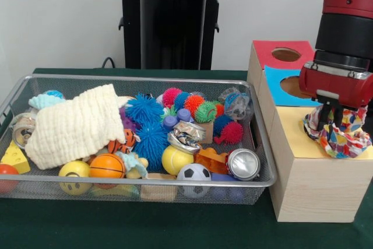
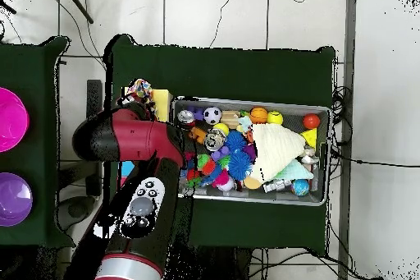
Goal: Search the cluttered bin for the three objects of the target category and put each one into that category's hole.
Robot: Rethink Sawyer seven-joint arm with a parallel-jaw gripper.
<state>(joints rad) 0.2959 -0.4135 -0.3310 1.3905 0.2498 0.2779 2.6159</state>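
Note:
My gripper (image 1: 333, 122) hangs over the yellow top (image 1: 294, 139) of the wooden box at the right, shut on a bunched multicoloured patterned cloth (image 1: 345, 137). The cloth droops onto the yellow surface and hides any hole there. In the overhead view the same cloth (image 2: 139, 90) shows just past the arm's end, beside the yellow patch (image 2: 162, 103); the gripper itself is hidden under the arm. A large cream cloth (image 1: 76, 123) lies over the left part of the wire bin (image 1: 259, 122), also seen as cream cloth (image 2: 275, 149). A pale blue cloth (image 1: 44, 101) peeks out behind it.
The box also has a red section with a hole (image 1: 285, 54) and a blue section with a hole (image 1: 289, 86), partly covered by the wrist. The bin holds spiky balls (image 1: 144, 109), a soccer ball (image 1: 193, 173), a can (image 1: 243, 164), an orange ball (image 1: 106, 166) and crumpled foil (image 1: 185, 137).

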